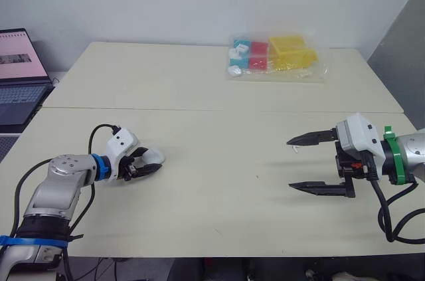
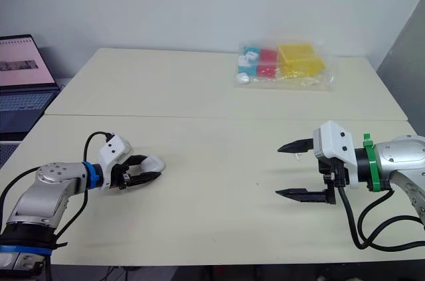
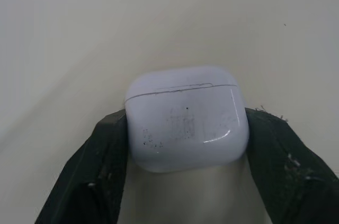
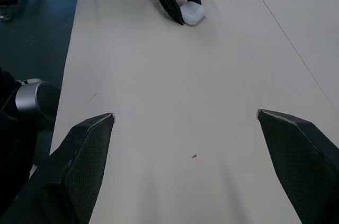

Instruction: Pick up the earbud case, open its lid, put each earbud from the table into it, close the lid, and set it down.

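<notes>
We hold the case [image 3: 186, 119] between the 2 left fingers [image 3: 98, 181], low over the left front of the desk [image 1: 219, 188]. We cannot tell whether it touches the surface. Its lid is shut, and the seam lies past the fingers, which press the 2 sides of the body below it. We judge this a sound hold, since it leaves the lid free to swing.

The right fingers [image 4: 82, 160] are spread wide and hold nothing, well apart from the case on the right. A white speck [image 1: 295, 150] beside them may be an earbud, but it is too small to tell.

To lift well, we should raise the case straight up, squeeze only the body because the glossy shell may slip, and turn the seam toward the right fingers.
</notes>
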Controlling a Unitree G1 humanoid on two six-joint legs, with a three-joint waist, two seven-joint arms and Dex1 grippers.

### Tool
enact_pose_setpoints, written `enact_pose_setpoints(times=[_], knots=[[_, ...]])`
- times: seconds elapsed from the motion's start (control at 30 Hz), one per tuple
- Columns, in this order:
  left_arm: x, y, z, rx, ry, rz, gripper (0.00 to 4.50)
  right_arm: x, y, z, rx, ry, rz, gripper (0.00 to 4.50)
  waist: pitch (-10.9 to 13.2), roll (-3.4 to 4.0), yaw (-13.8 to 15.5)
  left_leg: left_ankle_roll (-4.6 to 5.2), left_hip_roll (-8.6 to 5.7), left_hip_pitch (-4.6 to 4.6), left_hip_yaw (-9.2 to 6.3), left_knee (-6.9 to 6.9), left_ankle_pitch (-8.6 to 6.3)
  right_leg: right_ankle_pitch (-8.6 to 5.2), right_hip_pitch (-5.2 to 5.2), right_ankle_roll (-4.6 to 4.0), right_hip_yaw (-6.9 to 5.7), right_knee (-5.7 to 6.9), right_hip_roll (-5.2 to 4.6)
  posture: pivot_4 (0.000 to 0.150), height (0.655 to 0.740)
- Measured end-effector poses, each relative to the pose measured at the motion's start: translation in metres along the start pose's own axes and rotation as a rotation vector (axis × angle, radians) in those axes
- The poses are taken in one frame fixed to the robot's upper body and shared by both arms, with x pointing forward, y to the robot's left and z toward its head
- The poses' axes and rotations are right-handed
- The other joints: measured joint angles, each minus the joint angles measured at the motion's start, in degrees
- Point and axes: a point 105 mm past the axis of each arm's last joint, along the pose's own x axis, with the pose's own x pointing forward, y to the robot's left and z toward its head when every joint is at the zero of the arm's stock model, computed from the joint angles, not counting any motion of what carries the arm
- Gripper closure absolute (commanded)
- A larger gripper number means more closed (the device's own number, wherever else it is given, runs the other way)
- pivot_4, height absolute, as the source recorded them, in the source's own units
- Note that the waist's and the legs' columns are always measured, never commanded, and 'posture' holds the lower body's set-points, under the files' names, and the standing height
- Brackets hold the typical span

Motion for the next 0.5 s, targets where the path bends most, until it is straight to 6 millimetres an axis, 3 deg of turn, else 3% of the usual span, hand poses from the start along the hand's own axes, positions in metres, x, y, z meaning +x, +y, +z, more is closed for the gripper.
enact_pose_setpoints(times=[0.17, 0.27, 0.37, 0.5], knots=[[0.001, -0.006, 0.002, 0.027, -0.009, -0.037, 1.69, 0.001, 0.0, 0.001, -0.006, -0.001, -0.003, 0.0, 0.0, 0.0, 0.0, 0.0, 0.0, -0.01, 0.01, 0.0, 0.0, 0.0, 0.0, 0.0, 0.01, -0.02, -0.01, 0.15, 0.7359], [0.011, -0.031, 0.011, 0.069, -0.06, -0.153, 1.69, 0.002, -0.001, 0.001, 0.007, -0.011, -0.018, 0.0, 0.0, 0.0, 0.1, 0.0, -0.02, -0.09, 0.0, 0.0, 0.0, 0.0, -0.03, 0.0, -0.01, -0.04, -0.06, 0.15, 0.7359], [0.025, -0.06, 0.029, 0.153, -0.125, -0.266, 1.69, 0.001, -0.001, 0.001, 0.048, -0.022, -0.031, 0.0, 0.0, -0.01, 0.2, 0.0, -0.01, -0.15, -0.03, 0.05, 0.0, 0.01, -0.04, 0.01, -0.02, -0.05, -0.05, 0.15, 0.7359], [0.045, -0.101, 0.081, 0.263, -0.332, -0.383, 1.69, 0.001, -0.003, -0.006, 0.189, -0.014, -0.096, 0.0, 0.0, -0.03, 0.4, 0.0, -0.04, -0.16, -0.06, 0.1, 0.0, 0.03, 0.0, 0.05, -0.01, -0.02, -0.01, 0.15, 0.7359]])
